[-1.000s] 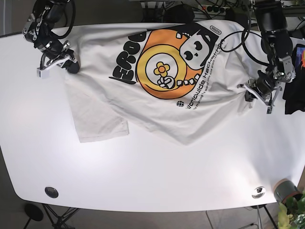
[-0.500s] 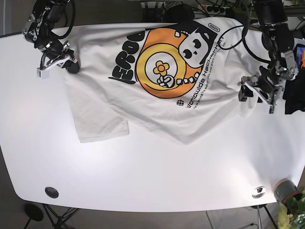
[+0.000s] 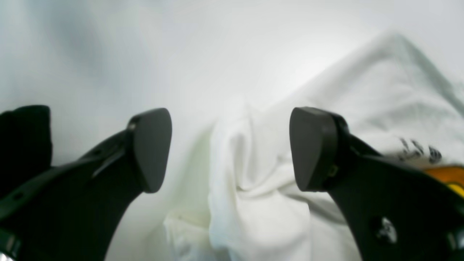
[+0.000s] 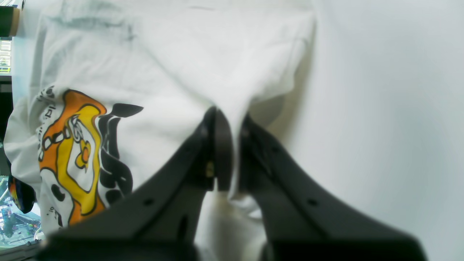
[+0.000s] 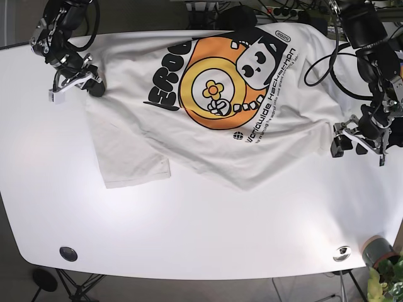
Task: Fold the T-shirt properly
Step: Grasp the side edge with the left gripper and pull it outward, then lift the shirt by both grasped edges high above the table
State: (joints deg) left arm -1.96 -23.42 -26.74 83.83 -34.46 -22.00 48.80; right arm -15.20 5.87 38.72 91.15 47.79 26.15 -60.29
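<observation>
Base view showed the white T-shirt [image 5: 214, 107] spread print-up across the upper half of the white worktop [image 5: 201, 226], its orange and black graphic near the top centre and one sleeve hanging down at centre left. At the upper left of the frame the right tool [image 5: 96, 87] sat on the shirt's corner; in the right wrist view the right tool [image 4: 230, 145] had its two black fingers pressed together, pinching a raised fold of the fabric between them. At the right edge of the base frame the left tool [image 5: 348, 143] was just beside the shirt's crumpled right edge. In the left wrist view the left tool [image 3: 230, 148] was spread wide, bunched white cloth lying between and below its pads, which did not touch it.
</observation>
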